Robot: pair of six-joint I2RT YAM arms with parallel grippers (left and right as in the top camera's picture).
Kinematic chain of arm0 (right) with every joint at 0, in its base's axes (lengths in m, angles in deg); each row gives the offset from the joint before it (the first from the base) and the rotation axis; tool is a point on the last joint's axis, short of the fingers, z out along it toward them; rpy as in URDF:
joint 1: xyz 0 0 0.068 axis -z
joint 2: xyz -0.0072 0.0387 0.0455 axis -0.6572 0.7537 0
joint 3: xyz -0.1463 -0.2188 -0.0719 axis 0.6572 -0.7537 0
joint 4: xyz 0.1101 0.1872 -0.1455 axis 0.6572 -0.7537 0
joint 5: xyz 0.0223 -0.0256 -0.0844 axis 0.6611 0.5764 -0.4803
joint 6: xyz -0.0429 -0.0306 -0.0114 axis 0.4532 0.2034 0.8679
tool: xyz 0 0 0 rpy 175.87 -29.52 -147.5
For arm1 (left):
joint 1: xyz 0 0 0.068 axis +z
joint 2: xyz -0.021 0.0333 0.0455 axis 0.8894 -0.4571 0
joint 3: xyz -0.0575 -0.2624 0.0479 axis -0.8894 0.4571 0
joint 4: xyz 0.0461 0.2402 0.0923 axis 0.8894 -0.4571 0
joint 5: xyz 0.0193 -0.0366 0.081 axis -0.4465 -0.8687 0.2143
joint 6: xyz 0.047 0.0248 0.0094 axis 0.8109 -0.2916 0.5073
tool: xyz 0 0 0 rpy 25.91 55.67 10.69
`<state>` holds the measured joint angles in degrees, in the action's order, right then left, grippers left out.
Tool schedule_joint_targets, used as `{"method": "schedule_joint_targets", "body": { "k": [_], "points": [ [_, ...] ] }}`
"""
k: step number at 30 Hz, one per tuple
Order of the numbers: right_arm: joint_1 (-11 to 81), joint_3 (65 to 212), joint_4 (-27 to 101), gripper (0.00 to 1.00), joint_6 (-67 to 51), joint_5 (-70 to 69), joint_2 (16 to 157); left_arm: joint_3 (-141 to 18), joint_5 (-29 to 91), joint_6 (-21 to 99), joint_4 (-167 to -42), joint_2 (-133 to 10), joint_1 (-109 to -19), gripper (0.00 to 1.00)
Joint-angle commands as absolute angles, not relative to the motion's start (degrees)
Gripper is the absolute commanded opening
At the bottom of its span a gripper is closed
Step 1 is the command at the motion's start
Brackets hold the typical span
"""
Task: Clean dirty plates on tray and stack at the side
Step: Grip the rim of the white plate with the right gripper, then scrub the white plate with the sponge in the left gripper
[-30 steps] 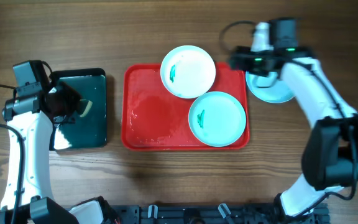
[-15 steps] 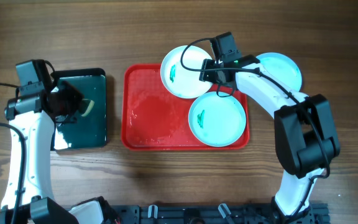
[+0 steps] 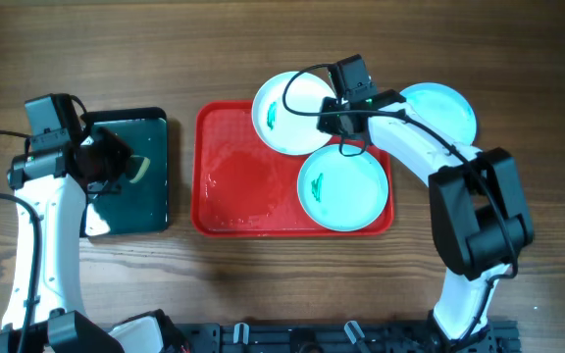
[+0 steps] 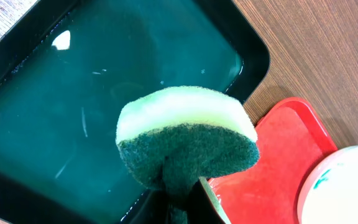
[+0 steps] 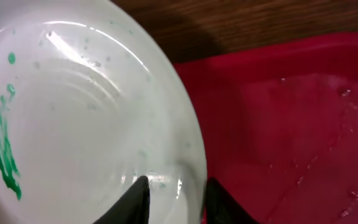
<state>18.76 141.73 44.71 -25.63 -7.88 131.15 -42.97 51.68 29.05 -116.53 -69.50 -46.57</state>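
A white plate (image 3: 292, 110) with a green smear lies across the back rim of the red tray (image 3: 233, 181). A pale turquoise plate (image 3: 341, 186), also smeared, lies in the tray's right half. A second turquoise plate (image 3: 444, 108) rests on the table to the right. My right gripper (image 5: 176, 193) straddles the white plate's (image 5: 73, 112) right rim, one finger inside and one outside, closing on it. Over at the left, my left gripper (image 4: 182, 199) is shut on a green-and-yellow sponge (image 4: 185, 137) above the black tray (image 4: 73, 93).
The black tray (image 3: 130, 196) holds shallow water and sits left of the red tray. The red tray's left half (image 3: 229, 176) is wet and bare. A cable runs over the right arm and loops above the white plate.
My right arm swung left from the turquoise plate on the table to the white plate, and its jaws narrowed onto the rim. The left arm and sponge stayed put.
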Motion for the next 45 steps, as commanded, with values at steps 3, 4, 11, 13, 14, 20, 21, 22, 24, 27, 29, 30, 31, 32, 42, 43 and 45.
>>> {"method": "schedule_joint_targets", "body": {
  "k": [3,4,11,13,14,20,21,22,24,27,29,30,31,32,42,43,45],
  "points": [
    [17.6,141.3,47.9,0.07,-25.5,0.8,133.0,-42.6,50.6,28.5,-116.2,-70.0,-46.8,0.04],
    [17.4,141.3,48.0,0.07,-25.5,1.7,133.0,-42.6,50.6,28.5,-116.2,-70.0,-46.8,0.04],
    [10.2,141.3,47.3,0.08,-23.2,3.0,133.0,-42.6,50.6,28.5,-116.0,-70.0,-46.8,0.04],
    [8.0,141.3,46.4,0.1,-23.9,0.1,133.0,-42.6,50.6,28.5,-116.0,-70.0,-46.8,0.04],
    [7.2,141.3,45.6,0.18,-25.4,-3.9,133.0,-42.6,50.6,28.5,-116.0,-70.0,-46.8,0.04],
    [6.9,141.3,48.0,0.34,-34.1,-4.7,134.0,-42.6,50.6,28.5,-116.0,-70.0,-46.8,0.04],
    [6.9,141.3,48.8,0.34,-35.0,-3.6,134.5,-42.6,50.6,28.5,-116.0,-70.0,-46.8,0.04],
    [6.9,141.3,50.0,0.34,-36.7,-2.2,135.2,-42.6,50.6,28.5,-116.0,-70.0,-46.8,0.04],
    [6.9,141.3,51.7,0.33,-39.3,-0.3,136.2,-42.6,50.6,28.5,-116.0,-70.0,-46.8,0.04],
    [6.6,141.3,51.1,0.24,-39.7,0.0,137.4,-42.6,50.6,28.5,-116.0,-70.0,-46.8,0.04],
    [6.6,141.3,49.0,0.15,-38.1,0.1,137.7,-42.6,50.4,28.5,-116.0,-70.0,-47.2,0.04],
    [6.6,141.3,48.6,0.14,-36.5,0.6,137.6,-42.6,50.4,28.5,-116.0,-70.0,-47.4,0.04],
    [6.6,141.3,47.7,0.1,-34.7,0.8,137.6,-42.5,50.4,28.5,-116.0,-70.0,-48.0,0.04],
    [6.6,141.3,46.2,0.07,-33.3,0.8,137.6,-42.5,50.4,28.5,-116.0,-70.0,-48.9,0.04],
    [6.6,141.3,38.6,0.04,-23.8,1.3,137.6,-42.5,49.2,31.6,-114.8,-72.5,-62.2,0.04],
    [6.6,141.3,38.4,0.04,-25.7,0.0,137.6,-42.5,48.3,31.5,-114.7,-73.3,-64.0,0.04],
    [6.6,141.3,38.1,0.04,-30.4,-0.1,137.6,-42.5,47.4,31.5,-113.9,-75.2,-67.7,0.04]
  ]
}}
